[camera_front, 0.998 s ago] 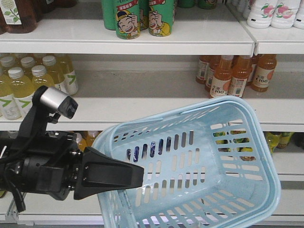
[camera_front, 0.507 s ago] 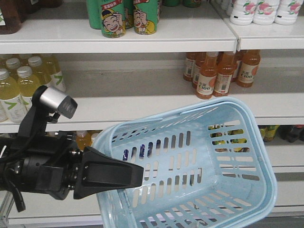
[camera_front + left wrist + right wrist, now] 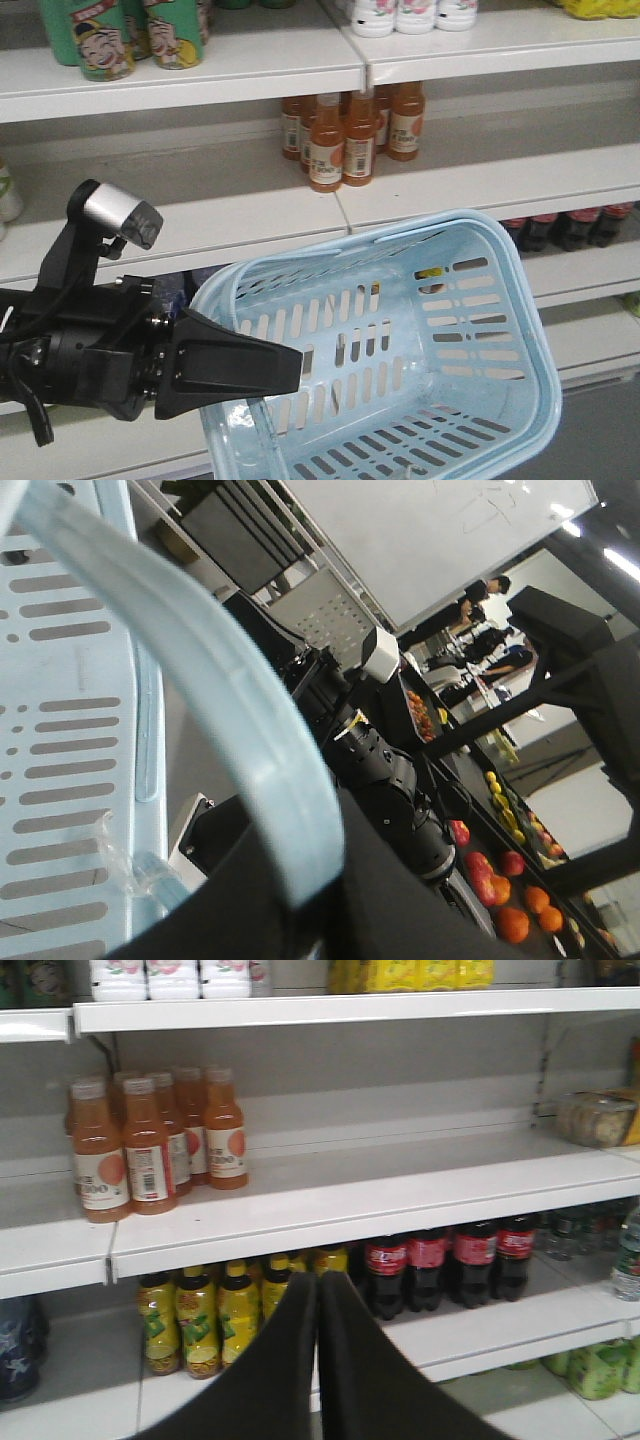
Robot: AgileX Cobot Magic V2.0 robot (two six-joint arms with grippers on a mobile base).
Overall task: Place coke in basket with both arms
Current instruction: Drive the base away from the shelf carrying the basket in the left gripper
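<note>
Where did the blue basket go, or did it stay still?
Yes. Against the shelves the basket moved right: the orange bottles stood above its right end before, now above its middle.

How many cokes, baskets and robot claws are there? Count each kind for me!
Small plastic cola bottles with red labels, low shelf, right wrist view: 4
Light blue slotted plastic basket: 1
Black wedge-shaped grippers, left gripper and right gripper: 2
Total: 7
</note>
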